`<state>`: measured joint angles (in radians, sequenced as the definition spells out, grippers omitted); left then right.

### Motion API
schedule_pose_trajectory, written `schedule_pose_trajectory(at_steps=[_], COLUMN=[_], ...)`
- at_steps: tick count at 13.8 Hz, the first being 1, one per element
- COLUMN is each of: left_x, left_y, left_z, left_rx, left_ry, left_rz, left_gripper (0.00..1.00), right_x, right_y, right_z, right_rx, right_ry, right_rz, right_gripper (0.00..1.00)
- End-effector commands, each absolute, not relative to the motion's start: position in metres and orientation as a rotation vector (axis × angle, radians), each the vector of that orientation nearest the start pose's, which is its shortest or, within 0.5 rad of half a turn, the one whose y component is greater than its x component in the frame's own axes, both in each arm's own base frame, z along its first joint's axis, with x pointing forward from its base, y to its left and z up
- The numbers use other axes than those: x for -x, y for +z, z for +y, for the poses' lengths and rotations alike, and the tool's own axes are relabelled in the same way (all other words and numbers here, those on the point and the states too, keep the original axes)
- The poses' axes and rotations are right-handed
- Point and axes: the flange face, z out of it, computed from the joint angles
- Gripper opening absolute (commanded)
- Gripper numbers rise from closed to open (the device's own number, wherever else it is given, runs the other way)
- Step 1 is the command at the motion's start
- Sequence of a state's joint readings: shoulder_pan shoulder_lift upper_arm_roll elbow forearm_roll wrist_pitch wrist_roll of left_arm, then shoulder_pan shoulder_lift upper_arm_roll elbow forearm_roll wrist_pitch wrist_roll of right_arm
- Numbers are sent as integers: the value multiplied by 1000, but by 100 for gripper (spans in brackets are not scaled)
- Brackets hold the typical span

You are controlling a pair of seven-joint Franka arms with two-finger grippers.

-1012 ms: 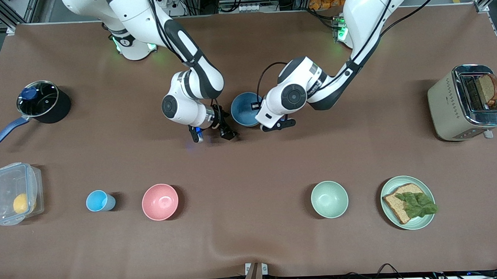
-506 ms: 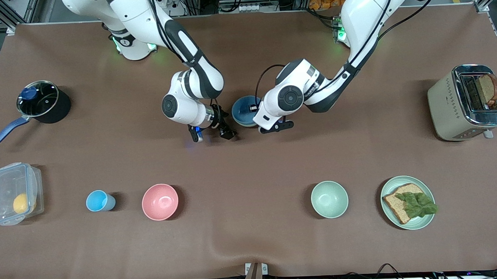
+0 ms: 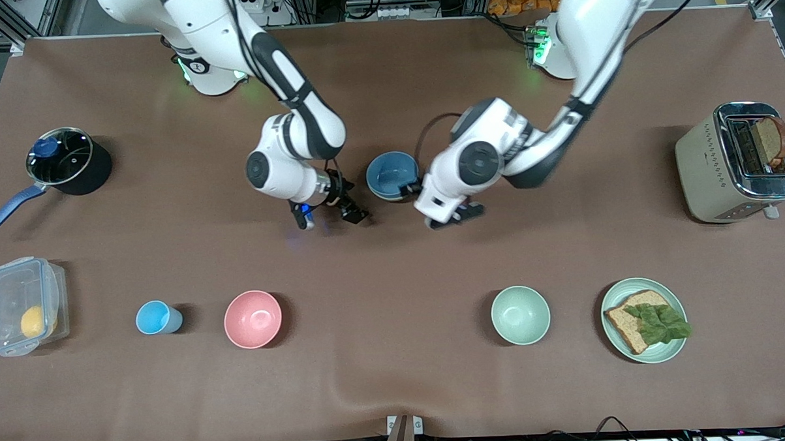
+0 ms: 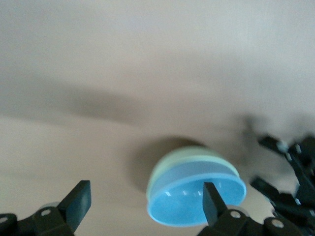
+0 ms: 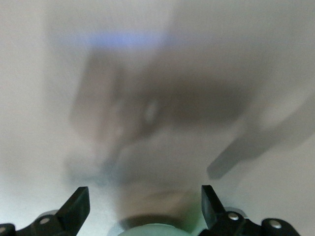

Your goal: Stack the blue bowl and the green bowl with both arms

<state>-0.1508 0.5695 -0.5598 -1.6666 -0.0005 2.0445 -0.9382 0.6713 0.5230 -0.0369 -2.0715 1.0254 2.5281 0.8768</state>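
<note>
Your left gripper (image 3: 454,216) is wide open and holds nothing. In its wrist view you see both fingers (image 4: 76,206) spread far apart, with the blue bowl (image 3: 392,175) in front of them and not touching them. The blue bowl sits inside a green bowl (image 4: 183,156); you can see the green rim poking out under the blue one in that wrist view. The stack rests on the table (image 3: 394,279) between your two grippers, near the middle.

Your right gripper (image 3: 327,214) is wide open too and holds nothing. It hangs low over the table, just beside the stack, toward the right arm's end. Its wrist view is blurry, so the pale green edge (image 5: 150,230) low between its fingers may be a bowl, but you cannot be sure.

Another green bowl (image 3: 520,314) sits alone, well apart from both grippers and nearer the front camera.

You cannot read any writing or labels on anything.
</note>
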Motion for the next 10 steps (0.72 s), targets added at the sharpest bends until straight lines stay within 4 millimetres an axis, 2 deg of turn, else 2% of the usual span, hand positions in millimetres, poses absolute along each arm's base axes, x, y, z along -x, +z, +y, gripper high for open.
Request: schedule_pose_trajectory(at_steps=[1,3,4,7,10], left_x=[-567,-582,-588,-604,-616], left_y=[378,409,418,462,487], left_z=[-347,-318,-303,-245,-189], left_rx=[3151,3123,3122,3129,3129], left_ry=[260,143,122,20,-28], left_rz=[-489,-425,-415,-386,-339], left_gripper=[100,100,100,100,100], right_x=[-482,-493,-497,-520,-543], right_y=[193,202,206,233,259], right_z=[282,254,241,180,124], right_rx=[2289,2308,2334,2442,2511], right_ry=[656,679,703,806,860], right_rz=[1354,1279,1257,1162,1106], right_gripper=[100,100,100,100,100])
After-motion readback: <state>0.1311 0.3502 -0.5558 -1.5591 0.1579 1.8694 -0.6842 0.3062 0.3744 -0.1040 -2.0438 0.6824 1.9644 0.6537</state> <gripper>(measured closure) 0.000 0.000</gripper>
